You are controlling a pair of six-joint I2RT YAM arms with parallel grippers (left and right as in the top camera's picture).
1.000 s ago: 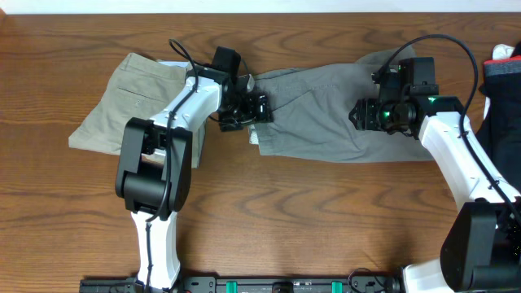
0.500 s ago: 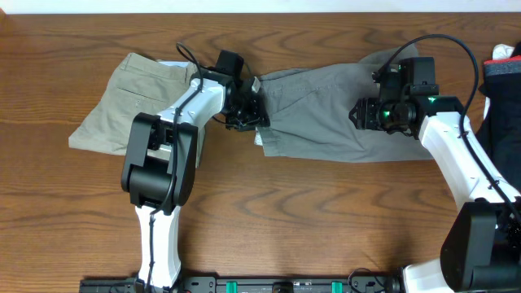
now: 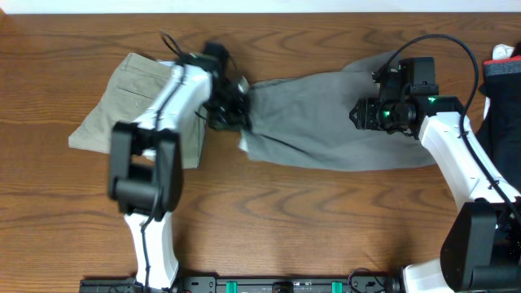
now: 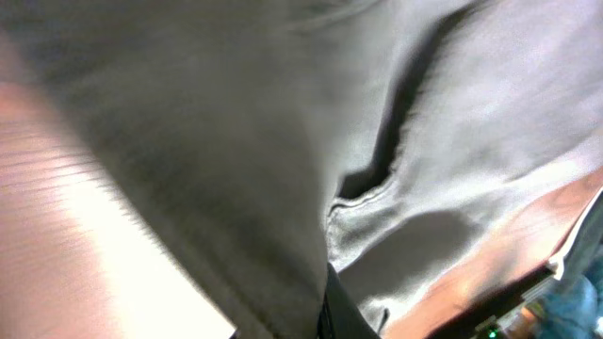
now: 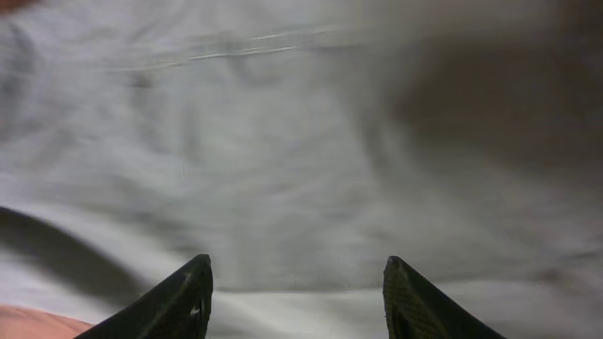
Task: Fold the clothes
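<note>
The left tool (image 3: 232,110) pinches the bunched end of the grey trousers (image 3: 326,122); the right tool (image 5: 297,264) hangs spread above them.

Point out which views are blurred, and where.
Overhead: sharp except the smeared left arm. Left wrist: grey trousers streaked, worst at the left. Right wrist: cloth soft and out of focus, fingertips crisper.

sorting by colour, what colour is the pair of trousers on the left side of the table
Khaki-beige; the trousers show best in the overhead view.
</note>
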